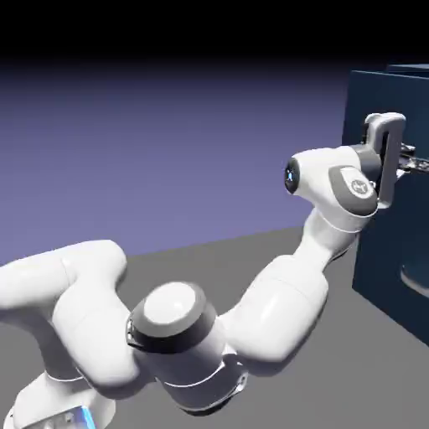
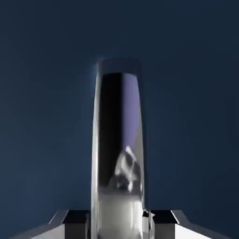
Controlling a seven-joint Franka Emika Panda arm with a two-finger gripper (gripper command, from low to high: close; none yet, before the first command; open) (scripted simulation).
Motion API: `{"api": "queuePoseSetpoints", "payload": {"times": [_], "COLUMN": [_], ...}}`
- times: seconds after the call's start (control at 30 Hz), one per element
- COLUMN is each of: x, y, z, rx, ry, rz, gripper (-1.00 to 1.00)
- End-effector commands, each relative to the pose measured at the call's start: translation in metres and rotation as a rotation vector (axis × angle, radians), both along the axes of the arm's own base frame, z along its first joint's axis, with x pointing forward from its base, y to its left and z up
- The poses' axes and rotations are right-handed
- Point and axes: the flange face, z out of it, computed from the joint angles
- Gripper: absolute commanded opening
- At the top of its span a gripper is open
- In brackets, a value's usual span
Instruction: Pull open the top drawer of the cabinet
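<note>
Handle (image 2: 119,154) fills frame center, end effector (image 2: 119,224) clamped on it; next: pull top drawer (image 2: 42,93) straight out.

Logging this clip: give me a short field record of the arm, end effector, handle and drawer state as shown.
arm: white, reaching to the exterior view's right, toward the cabinet
end effector: shut on the handle
handle: pale grey bar, shown large between the fingertips in the hand view
top drawer: dark blue front fills the hand view; how far it is out cannot be told
lower handle: curved, grey, untouched
</note>
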Motion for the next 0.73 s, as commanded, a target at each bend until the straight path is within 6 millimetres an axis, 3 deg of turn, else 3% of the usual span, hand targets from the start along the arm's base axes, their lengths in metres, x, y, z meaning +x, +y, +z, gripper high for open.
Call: {"api": "queuePoseSetpoints", "payload": {"times": [0.0,0.43,0.47,0.5,0.53,0.67,0.7], "x": [-0.01,-0.158,-0.158,-0.158,-0.158,-0.205,-0.208], "y": [0.0,0.0,0.0,0.0,0.0,0.0,0.0], "z": [0.0,0.0,0.0,0.0,0.0,0.0,0.0], "rx": [0.0,0.0,0.0,0.0,0.0,0.0,0.0], "ry": [0.001,0.001,0.001,0.001,0.001,0.001,0.001], "rz": [0.0,0.0,0.0,0.0,0.0,0.0,0.0], "gripper": [-1.0,-1.0,-1.0,1.0,1.0,1.0,1.0]}}
